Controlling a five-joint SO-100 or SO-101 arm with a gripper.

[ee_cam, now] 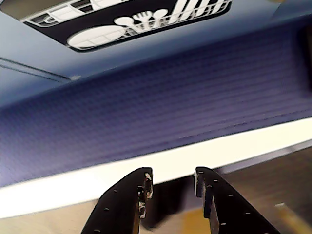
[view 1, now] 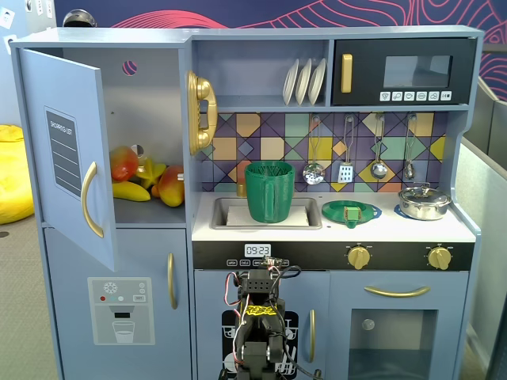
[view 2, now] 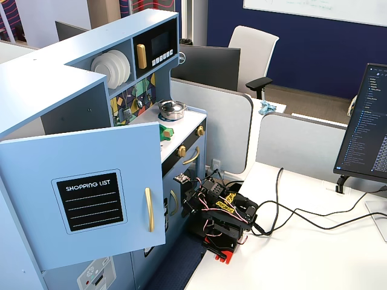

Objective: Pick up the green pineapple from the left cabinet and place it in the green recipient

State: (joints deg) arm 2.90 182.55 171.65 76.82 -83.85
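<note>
The left cabinet (view 1: 150, 103) is light blue and its door (view 1: 67, 150) with the grey list sign stands swung open; the door also shows in a fixed view (view 2: 91, 199). Inside lie mangoes, a banana and a yellow star fruit (view 1: 150, 170). The green pineapple is not visible in any view. The green recipient (view 1: 269, 190), a dark-green ribbed pitcher, stands upright in the sink. My arm (view 1: 257, 317) is folded low in front of the kitchen's lower doors. In the wrist view my gripper (ee_cam: 171, 178) is slightly open and empty, facing the blue lower panel.
A flat green plate (view 1: 351, 212) and a steel pot (view 1: 424, 202) sit on the counter right of the sink. A black microwave (view 1: 404, 73) and white plates are above. The arm's base (view 2: 221, 211) stands on a white desk with cables.
</note>
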